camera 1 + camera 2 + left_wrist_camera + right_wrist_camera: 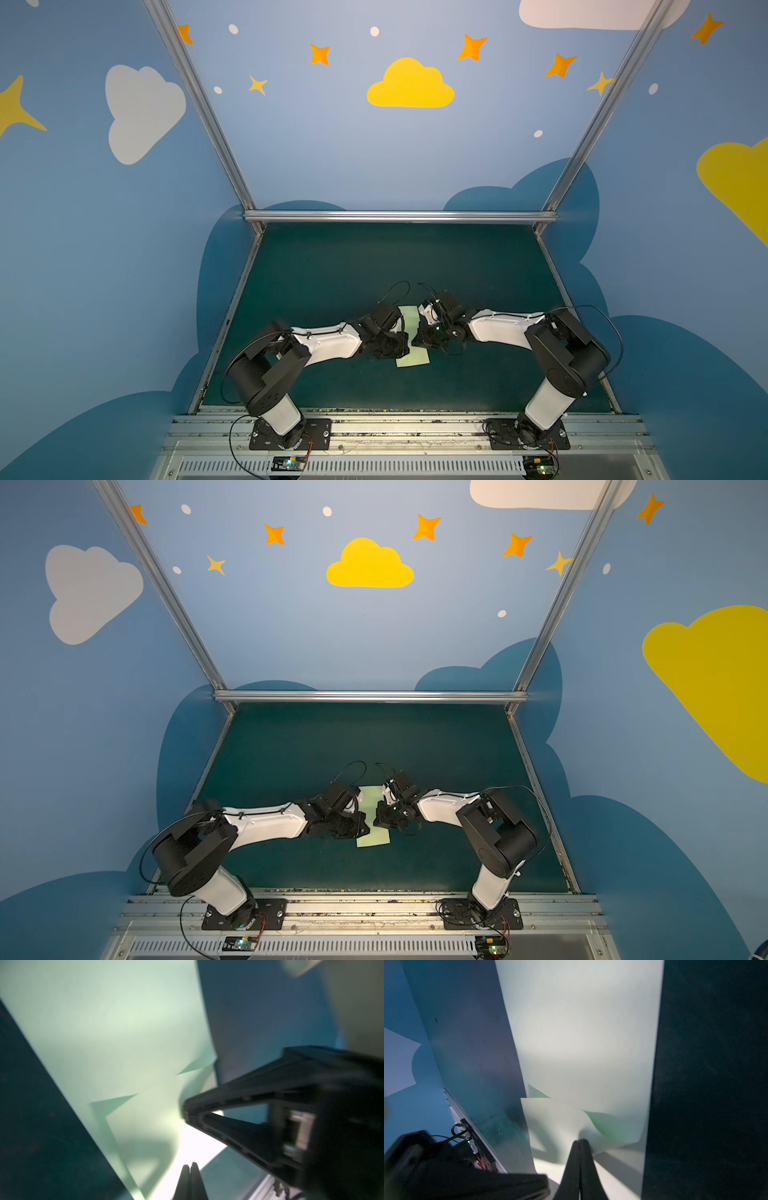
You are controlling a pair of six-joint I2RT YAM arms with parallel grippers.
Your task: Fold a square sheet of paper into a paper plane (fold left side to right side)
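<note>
Grippers, two. Left gripper (189, 1165): jaws pressed flat together, tips down on the paper (104, 1032), and you can see nothing between them. Right gripper (579, 1141): jaws also closed tight, tips against a curled-up flap (608, 1126) with a brighter green underside. You can't tell whether a layer is nipped there.

Paper, one piece. It is pale green, folded into a long strip with several creases, and not a dart shape. In both top views it lies about mid-mat, running 12 to 6 (413, 358) (374, 838). The left gripper (401, 345) comes at it from 9 and the right gripper (417, 336) from 3, nearly tip to tip over the strip. The two grippers cover only the strip's sides, so you still get its middle between them, joining the ends at 12 and 6. The left wrist view is blurred, with the right gripper's finger (239, 1103) crossing the paper's edge.

Arms, two: left arm (328, 340) and right arm (503, 326). They fill the 9 and 3 sides of the mat (374, 266). A cable loop (395, 291) stands up at 12 of the left wrist.

Edges: back rail (399, 216) at 12, well apart from the paper. Front rail (415, 428) at 6, nearer. Bare mat lies both ways. The walls (104, 270) close in just beyond the mat at 9 and 3.
</note>
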